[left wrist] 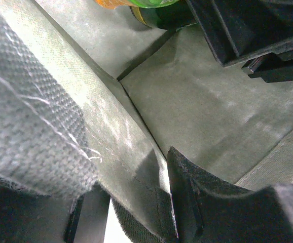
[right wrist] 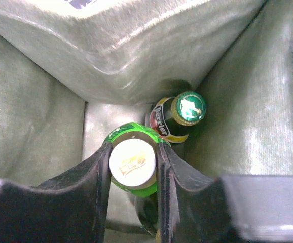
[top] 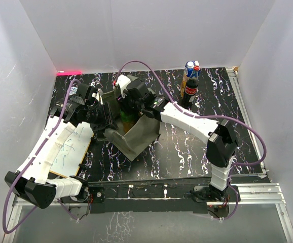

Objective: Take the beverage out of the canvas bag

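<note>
The olive-grey canvas bag stands open at the table's middle left. My left gripper is part open at the bag's left wall, with the fabric between its fingers. My right gripper reaches down into the bag. In the right wrist view it is shut on the white cap of a green-labelled bottle standing upright inside. A Perrier bottle with a green cap stands beside it in the bag's corner. The bag's inner walls surround both.
A cola bottle, a blue can-like drink and a brown bottle stand at the back right of the dark marbled table. A pale board lies under my left arm. White walls enclose the table.
</note>
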{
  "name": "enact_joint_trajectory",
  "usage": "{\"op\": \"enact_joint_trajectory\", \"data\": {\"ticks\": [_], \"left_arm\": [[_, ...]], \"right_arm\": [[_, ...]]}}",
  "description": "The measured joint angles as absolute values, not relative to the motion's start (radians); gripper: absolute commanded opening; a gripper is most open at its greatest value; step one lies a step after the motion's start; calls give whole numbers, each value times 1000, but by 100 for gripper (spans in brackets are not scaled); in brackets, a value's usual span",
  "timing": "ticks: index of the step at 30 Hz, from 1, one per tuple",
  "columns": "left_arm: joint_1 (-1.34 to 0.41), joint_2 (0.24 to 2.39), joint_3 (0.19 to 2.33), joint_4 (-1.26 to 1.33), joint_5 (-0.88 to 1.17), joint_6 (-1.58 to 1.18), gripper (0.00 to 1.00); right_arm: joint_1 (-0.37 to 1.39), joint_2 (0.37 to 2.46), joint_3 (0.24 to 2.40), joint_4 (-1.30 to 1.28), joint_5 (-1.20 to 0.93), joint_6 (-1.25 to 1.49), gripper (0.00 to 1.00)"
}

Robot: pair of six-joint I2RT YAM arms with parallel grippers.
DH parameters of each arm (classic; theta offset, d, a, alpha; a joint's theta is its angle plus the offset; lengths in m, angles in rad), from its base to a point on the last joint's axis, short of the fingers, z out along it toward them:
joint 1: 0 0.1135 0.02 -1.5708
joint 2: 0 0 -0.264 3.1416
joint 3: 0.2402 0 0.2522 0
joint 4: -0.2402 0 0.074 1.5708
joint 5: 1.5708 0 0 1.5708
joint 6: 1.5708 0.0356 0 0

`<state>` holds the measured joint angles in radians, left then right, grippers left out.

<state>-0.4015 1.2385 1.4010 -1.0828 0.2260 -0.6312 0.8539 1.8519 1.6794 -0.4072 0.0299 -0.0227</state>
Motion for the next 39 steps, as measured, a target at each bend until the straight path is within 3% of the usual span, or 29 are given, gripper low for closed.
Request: {"op": "enact_joint_trajectory", "data": {"ticks": [4, 18, 39], "left_arm": [[-402, 1239, 1401, -1084, 226, -631, 44], [-402, 1241, 1401, -1085, 228, -648, 44], [-402, 1241, 1393, -1086, 224, -666, 44]], "right_arm": [[856, 1852, 1682, -412, 30, -25, 8], [856, 1796, 1745, -463, 17, 48, 8], [856, 1326, 1782, -503, 161, 212, 8]]}}
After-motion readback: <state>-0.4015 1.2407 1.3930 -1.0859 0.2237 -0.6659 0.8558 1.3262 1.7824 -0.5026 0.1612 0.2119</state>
